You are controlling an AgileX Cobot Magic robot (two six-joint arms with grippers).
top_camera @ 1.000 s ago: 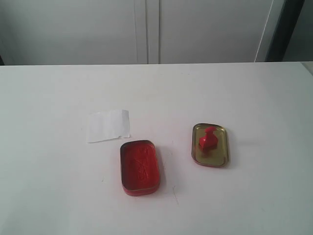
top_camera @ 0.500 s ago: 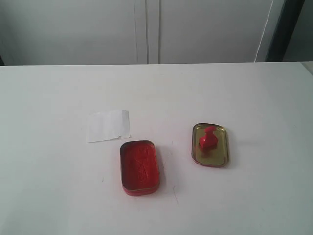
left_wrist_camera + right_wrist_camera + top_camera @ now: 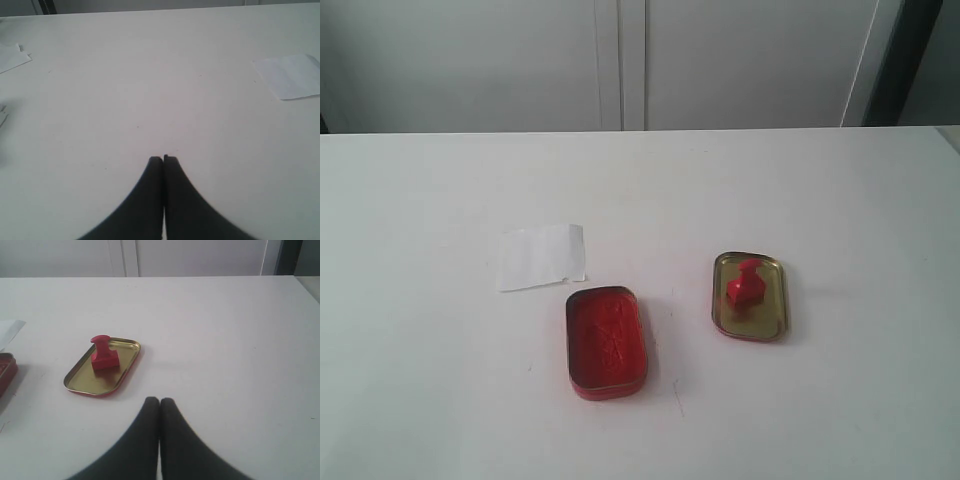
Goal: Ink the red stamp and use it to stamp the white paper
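The right gripper point(image 3: 159, 401) has its two dark fingers pressed together and holds nothing. It hangs over the bare table point(image 3: 840, 200), near the short end of a shallow gold lid point(image 3: 95, 380). The red stamp point(image 3: 103, 355) stands upright inside this lid, with its knob on top, close to the middle of the lid. The left gripper point(image 3: 163, 159) is also closed and empty, well apart from everything. The white paper point(image 3: 290, 75) lies flat on the table off to its side.

In the exterior view, the open red ink tin point(image 3: 607, 340) sits between the paper and the lid, just beside the near corner of the paper.

Nothing of the task looks done: the stamp is not picked up.

I think several things could go wrong:
- The fingers must open before the descent, otherwise they will hit the knob and tip the stamp.
- The stamp is small and the lid looks light, so a grip that is off centre may push the lid away.
- The paper is thin and nothing holds it, so it may slide or stick to the inked stamp and lift with it.
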